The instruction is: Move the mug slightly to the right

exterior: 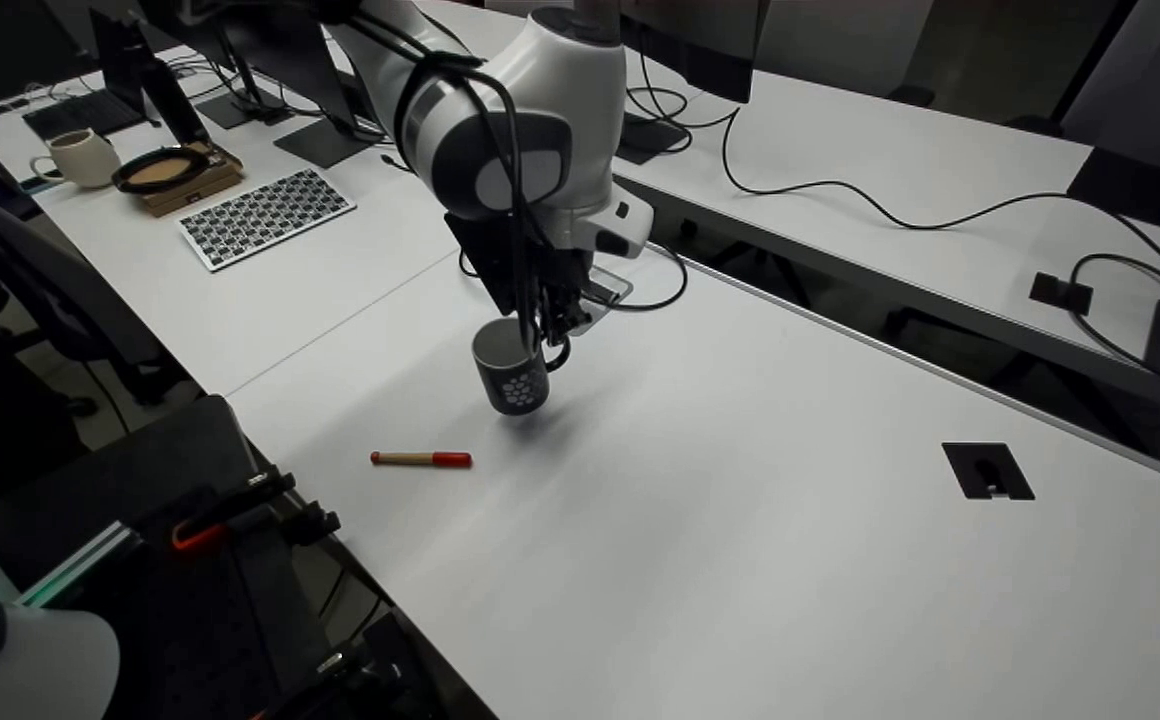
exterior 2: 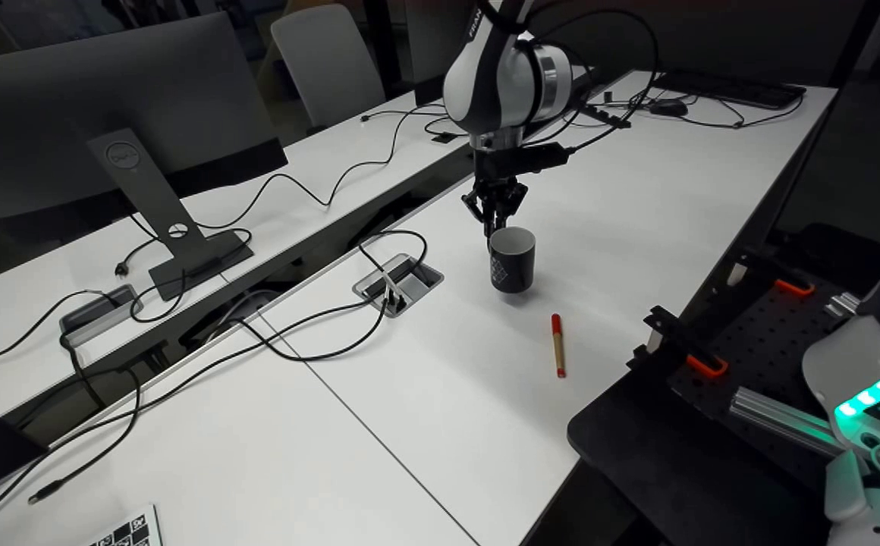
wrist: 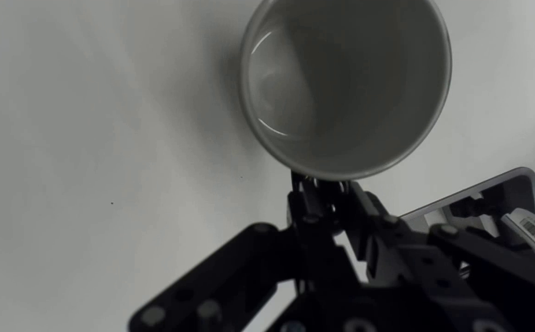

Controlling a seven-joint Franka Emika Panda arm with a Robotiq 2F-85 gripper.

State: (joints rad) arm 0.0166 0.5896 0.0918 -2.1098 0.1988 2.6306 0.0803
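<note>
Apparently held dark patterned mug (exterior 2: 513, 262) by loop handle (exterior: 565, 354), clamped in Robotiq gripper (wrist: 323, 189) | hung just above white tabletop (exterior 2: 447, 379), near red-capped marker (exterior 2: 558, 346) | presumably chose low lift for slight rightward shift

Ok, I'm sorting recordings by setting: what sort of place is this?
Most likely an office: a large monitor and a flat keyboard stand on long white desks. It may double as a lab, but these pictures don't settle that.
</note>
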